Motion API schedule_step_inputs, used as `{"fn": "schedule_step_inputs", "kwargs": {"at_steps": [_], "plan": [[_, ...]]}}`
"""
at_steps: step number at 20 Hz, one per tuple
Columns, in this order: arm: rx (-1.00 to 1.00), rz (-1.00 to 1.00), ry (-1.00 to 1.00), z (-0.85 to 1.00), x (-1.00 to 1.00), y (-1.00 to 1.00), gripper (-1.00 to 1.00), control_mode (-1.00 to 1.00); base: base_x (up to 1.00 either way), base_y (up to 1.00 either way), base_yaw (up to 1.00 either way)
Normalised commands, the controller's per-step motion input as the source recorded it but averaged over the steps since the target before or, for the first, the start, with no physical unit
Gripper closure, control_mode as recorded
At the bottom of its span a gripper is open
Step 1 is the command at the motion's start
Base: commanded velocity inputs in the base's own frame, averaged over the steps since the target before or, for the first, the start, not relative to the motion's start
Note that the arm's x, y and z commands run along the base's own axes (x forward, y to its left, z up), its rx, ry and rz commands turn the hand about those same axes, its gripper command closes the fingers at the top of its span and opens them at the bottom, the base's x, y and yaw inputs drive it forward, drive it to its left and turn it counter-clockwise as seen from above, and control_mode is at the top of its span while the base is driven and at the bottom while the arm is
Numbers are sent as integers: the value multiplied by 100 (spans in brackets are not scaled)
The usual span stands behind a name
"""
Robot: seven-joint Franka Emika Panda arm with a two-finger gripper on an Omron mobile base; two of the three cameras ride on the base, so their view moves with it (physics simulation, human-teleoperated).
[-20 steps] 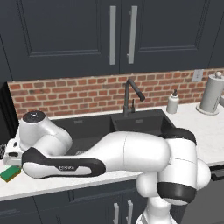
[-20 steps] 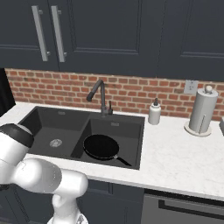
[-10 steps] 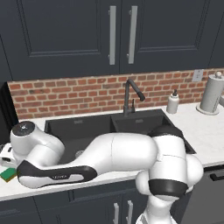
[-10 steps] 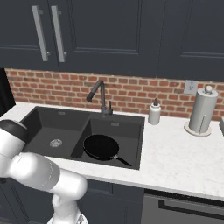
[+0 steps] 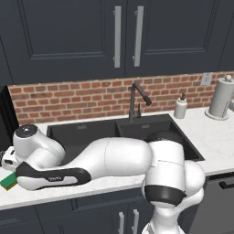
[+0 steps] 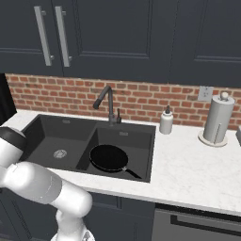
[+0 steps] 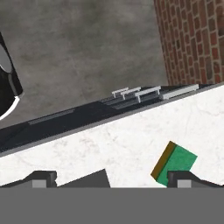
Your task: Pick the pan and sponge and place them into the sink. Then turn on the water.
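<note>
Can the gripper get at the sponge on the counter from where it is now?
Probably yes. The sponge lies alone on bare counter just ahead of the open gripper, near one fingertip; nothing stands between them.

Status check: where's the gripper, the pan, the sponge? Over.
Gripper open, low over the counter, jaws spread, nothing held. Sponge flat on the counter by one fingertip, not grasped. Pan in the sink's right basin. Faucet dry.

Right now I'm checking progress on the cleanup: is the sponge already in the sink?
No, the sponge lies on the white counter, outside the sink, where just the pan sits.
</note>
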Motion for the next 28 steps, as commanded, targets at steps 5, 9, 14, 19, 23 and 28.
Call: {"fn": "schedule_step_inputs", "kwargs": {"at_steps": [5,9,14,19,23,28], "plan": [[4,0,7,-22,28,15,-100,-100,0,0,0],[0,-1,2,-26,20,38,-100,-100,0,0,0],[0,-7,0,-12,13,42,-100,-100,0,0,0],[0,-7,0,0,16,35,-100,-100,0,0,0],[0,-8,4,-2,8,23,-100,-100,0,0,0],[0,-10,1,-18,0,4,-100,-100,0,0,0]]}}
